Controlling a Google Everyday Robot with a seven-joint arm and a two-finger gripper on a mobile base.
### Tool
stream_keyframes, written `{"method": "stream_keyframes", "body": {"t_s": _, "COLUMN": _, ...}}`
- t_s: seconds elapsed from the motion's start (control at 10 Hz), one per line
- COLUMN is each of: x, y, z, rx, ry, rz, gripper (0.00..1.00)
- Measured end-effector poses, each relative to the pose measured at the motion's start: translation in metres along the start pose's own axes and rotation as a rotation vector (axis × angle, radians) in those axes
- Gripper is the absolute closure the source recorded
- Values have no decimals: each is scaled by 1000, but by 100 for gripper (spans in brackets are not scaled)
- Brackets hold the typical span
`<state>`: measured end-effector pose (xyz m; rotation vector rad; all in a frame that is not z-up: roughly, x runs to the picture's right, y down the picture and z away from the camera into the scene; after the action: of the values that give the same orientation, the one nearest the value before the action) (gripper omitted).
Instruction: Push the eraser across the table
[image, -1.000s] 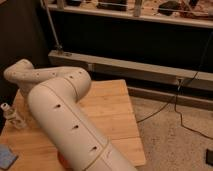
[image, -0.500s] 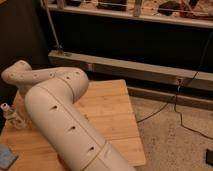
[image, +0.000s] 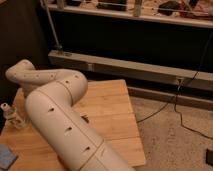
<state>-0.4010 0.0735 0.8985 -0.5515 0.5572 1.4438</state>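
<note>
The claw is out of sight beyond the arm (image: 60, 125), so I cannot tell whether it is apart or together. The arm covers the table (image: 112, 102) from 6 to 10 o'clock. The eraser is nowhere visible; a clear bottle (image: 12, 119) stands at 9 o'clock

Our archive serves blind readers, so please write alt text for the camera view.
A white robot arm bends across a square light-wood table, hiding much of it; its gripper is not in view. A clear bottle stands at the table's left edge and a flat light-blue pad lies at the near left corner.
</note>
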Motion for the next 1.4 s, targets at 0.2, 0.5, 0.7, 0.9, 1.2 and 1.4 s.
{"method": "stream_keyframes", "body": {"t_s": 0.2, "x": -7, "y": 0, "z": 8, "rx": 2, "ry": 5, "rz": 5, "gripper": 66}}
{"method": "stream_keyframes", "body": {"t_s": 0.5, "x": -19, "y": 2, "z": 17, "rx": 5, "ry": 5, "rz": 8, "gripper": 66}}
{"method": "stream_keyframes", "body": {"t_s": 0.7, "x": -27, "y": -1, "z": 19, "rx": 11, "ry": 1, "rz": 13, "gripper": 66}}
{"method": "stream_keyframes", "body": {"t_s": 0.9, "x": -34, "y": -5, "z": 21, "rx": 18, "ry": -2, "rz": 17, "gripper": 66}}
{"method": "stream_keyframes", "body": {"t_s": 1.2, "x": -44, "y": -11, "z": 22, "rx": 26, "ry": -6, "rz": 21, "gripper": 66}}
{"method": "stream_keyframes", "body": {"t_s": 1.4, "x": -50, "y": -17, "z": 24, "rx": 32, "ry": -7, "rz": 22, "gripper": 66}}
